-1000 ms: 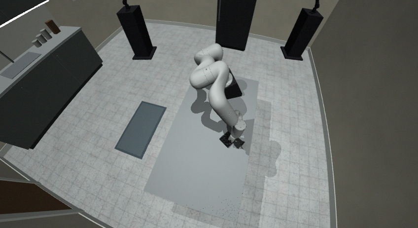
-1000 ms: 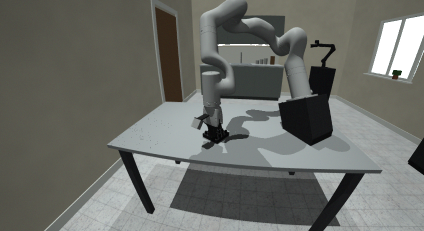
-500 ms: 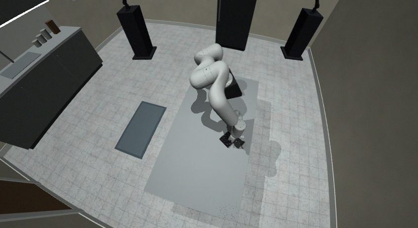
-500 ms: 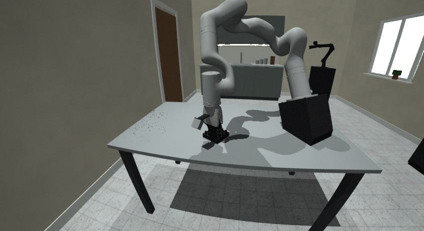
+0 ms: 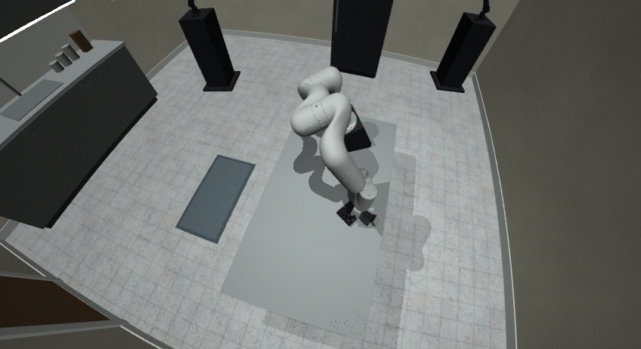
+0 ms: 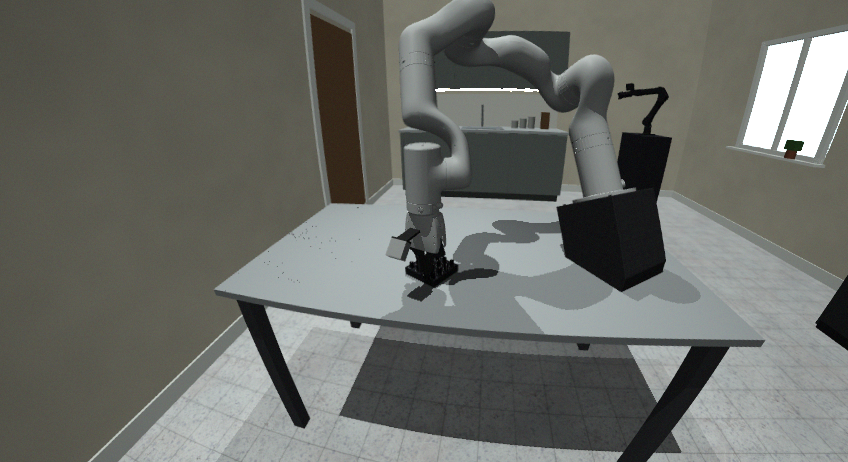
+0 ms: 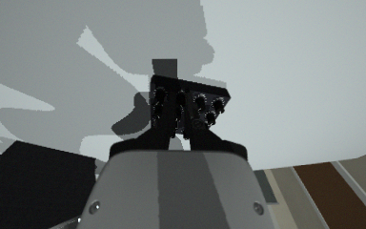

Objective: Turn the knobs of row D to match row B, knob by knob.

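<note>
Wrist view: gripper [image 7: 176,125] is reaching straight down onto the knob box [image 7: 204,95] standing on the table [image 7: 304,72], fingers clenching a knob [image 7: 179,114] directly between them, box's left side.

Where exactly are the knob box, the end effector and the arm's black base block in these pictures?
knob box [image 6: 445,271]: exterior view, its right corner beside the fingers.
end effector [image 7: 180,130]: wrist view, midway between the dark fingertips.
black base block [image 6: 618,243]: exterior view, its front face.
</note>
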### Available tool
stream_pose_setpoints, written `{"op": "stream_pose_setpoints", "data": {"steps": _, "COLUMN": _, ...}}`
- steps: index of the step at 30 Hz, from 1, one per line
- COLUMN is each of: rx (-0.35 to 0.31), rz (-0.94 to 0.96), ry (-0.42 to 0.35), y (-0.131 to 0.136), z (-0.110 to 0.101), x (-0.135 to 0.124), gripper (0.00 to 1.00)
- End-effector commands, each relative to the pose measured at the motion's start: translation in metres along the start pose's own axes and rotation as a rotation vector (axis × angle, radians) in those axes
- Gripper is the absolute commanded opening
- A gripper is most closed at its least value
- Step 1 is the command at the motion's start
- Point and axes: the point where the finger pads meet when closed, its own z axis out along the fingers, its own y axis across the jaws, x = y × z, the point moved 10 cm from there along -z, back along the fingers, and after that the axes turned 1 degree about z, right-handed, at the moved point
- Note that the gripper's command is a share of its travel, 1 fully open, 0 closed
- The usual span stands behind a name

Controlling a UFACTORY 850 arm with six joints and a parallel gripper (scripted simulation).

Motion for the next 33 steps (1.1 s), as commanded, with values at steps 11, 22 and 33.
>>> {"op": "stream_pose_setpoints", "data": {"steps": 11, "rx": 0.001, "rz": -0.211, "ry": 0.0, "y": 0.0006, "z": -0.0007, "x": 0.0007, "gripper": 0.08}}
{"op": "stream_pose_setpoints", "data": {"steps": 22, "rx": 0.001, "rz": -0.433, "ry": 0.0, "y": 0.0006, "z": -0.0007, "x": 0.0007, "gripper": 0.08}}
{"op": "stream_pose_setpoints", "data": {"steps": 33, "rx": 0.001, "rz": -0.729, "ry": 0.0, "y": 0.0006, "z": -0.0007, "x": 0.0007, "gripper": 0.08}}
